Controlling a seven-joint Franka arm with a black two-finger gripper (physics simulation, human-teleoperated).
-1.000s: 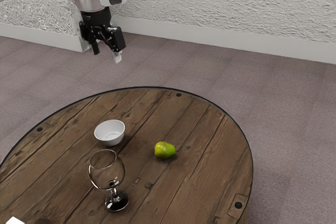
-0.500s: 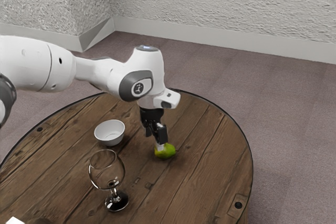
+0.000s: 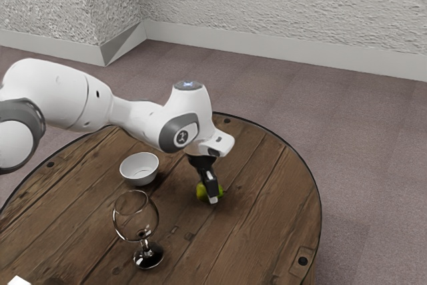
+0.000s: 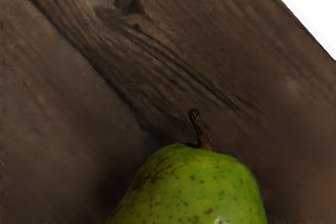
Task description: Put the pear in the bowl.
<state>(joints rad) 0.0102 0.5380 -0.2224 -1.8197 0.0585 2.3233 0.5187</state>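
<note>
Pear [image 3: 201,193]: lying on its side on the wooden table [image 3: 267,198], right under the gripper [image 3: 211,192], and not resting in the bowl [image 3: 139,169]. Running its long axis roughly across the exterior view, turning its rounder end toward that view's left and, in the wrist view, pointing its stem [image 4: 198,129] outward, away from the gripper and over the boards.

Reaching down from the arm [image 3: 60,91] to the level of the fruit and overlapping its middle in the exterior view. Not showing clearly whether standing wide, narrowing or already holding the pear, so not telling either way.

Probably working on the grasp, with lifting and carrying still remaining. Needing, by the look of it, to be squeezing across the long axis near the middle rather than along it. Risking a roll or a slip on those rounded flanks if pressing off centre or catching only the tapering end.

After a firm hold, probably rising straight up first, then travelling toward the exterior view's left and a little farther back, to the white bowl sitting upright and near. Keeping clear, ideally, of the wine glass [image 3: 148,255], standing upright closer to the camera.
</note>
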